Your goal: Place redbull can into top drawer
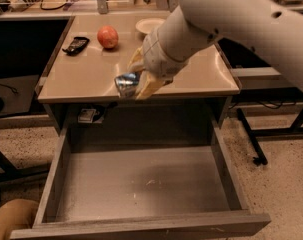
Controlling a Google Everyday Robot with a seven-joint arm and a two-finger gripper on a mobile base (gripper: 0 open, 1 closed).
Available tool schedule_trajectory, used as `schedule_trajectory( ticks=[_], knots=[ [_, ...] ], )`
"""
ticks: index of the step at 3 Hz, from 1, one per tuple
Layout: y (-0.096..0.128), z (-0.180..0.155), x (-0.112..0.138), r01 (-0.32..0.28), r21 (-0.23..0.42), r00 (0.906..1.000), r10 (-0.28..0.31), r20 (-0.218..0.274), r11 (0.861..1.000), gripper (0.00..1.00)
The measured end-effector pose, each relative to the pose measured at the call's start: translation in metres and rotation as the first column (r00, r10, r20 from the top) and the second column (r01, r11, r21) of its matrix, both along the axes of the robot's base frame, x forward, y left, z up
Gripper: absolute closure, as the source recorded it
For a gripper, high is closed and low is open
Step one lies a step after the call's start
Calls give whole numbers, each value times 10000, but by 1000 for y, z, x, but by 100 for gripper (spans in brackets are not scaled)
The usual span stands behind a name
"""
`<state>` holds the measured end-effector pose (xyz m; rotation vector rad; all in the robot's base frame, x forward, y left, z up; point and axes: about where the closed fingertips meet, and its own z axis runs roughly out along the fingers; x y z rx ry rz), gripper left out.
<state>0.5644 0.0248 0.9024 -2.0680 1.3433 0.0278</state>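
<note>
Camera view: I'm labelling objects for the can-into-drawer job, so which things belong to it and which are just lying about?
Job: redbull can, held in the hand above the front edge of the table; open top drawer below.
Lying about: orange-red fruit, white bowl, black device, all on the table.

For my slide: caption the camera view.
End effector grips can over table's front edge; drawer below stands open.

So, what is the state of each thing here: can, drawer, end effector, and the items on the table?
redbull can: sideways, gripped over the front edge of the table.
end effector: shut on the redbull can.
top drawer: pulled open, can not yet inside.
round fruit: resting on the table.
white bowl: upright on the table, partly behind the arm.
black device: lying flat on the table.
</note>
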Motion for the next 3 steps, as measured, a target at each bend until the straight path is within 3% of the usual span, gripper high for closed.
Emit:
schedule_trajectory(
  ticks=[1,2,3],
  knots=[
    [0,-36,-16,-172,-380,9985,152,-531,9991,100],
    [0,-36,-16,-172,-380,9985,152,-532,9991,100],
    [4,-55,-41,-198,-428,9960,160,-875,9989,100]
  ],
)
